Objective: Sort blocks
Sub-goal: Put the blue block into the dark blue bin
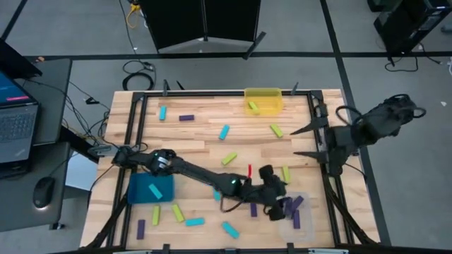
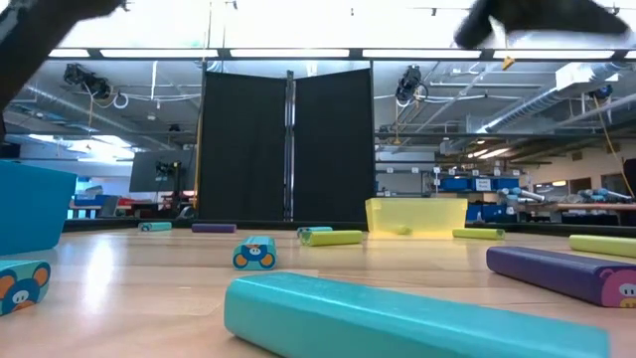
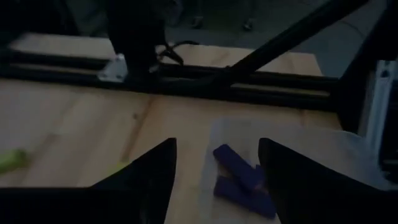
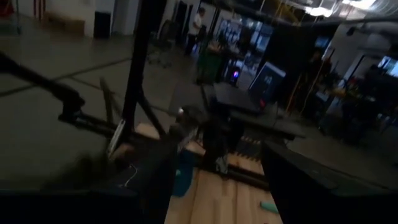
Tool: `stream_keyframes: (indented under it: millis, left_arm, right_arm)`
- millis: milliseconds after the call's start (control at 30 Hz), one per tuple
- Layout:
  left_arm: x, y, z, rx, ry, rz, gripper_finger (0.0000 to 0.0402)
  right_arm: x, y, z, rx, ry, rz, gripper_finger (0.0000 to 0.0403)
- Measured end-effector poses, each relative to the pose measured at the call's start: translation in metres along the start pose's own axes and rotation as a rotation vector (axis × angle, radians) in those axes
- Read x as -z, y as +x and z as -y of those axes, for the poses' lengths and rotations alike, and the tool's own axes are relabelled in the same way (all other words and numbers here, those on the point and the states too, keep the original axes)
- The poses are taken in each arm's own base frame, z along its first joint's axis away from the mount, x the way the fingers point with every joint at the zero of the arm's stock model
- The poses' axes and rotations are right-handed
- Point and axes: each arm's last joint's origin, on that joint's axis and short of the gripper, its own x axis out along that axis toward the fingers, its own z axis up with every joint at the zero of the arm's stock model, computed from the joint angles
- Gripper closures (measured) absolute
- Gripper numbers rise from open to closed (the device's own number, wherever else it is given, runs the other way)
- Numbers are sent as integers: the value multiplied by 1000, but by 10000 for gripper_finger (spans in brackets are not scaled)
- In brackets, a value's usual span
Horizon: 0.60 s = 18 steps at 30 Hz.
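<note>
Cyan, purple and yellow-green blocks lie flat and scattered on the wooden table, among them a cyan block (image 1: 224, 131), a purple block (image 1: 186, 118) and a yellow-green block (image 1: 229, 158). Several purple blocks (image 3: 239, 180) lie in the clear bin (image 1: 302, 224) at the near right. My left gripper (image 1: 277, 207) hovers open over that bin's edge, and nothing is between its fingers (image 3: 163, 168). My right gripper (image 1: 293, 142) stands open, raised at the table's right side and pointing left.
A teal bin (image 1: 150, 188) sits at the near left under my left arm. A yellow bin (image 1: 263, 100) at the far edge holds a yellow-green block (image 1: 253, 106). A black frame rail (image 1: 326, 141) borders the table. A small red piece (image 1: 249, 171) is part of my left arm.
</note>
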Motion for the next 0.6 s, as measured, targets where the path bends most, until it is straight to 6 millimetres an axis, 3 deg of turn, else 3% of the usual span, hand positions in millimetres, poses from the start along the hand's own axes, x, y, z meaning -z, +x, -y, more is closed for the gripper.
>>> stream_keyframes:
  millis: [233, 600]
  left_arm:
    - [-6, -48, 19, -209, 84, -32, 194]
    - [24, -88, 59, -343, 75, -71, 200]
  right_arm:
    - [4, 16, -9, -10, -7, -44, 160]
    - [14, 41, -24, -29, -25, -131, 158]
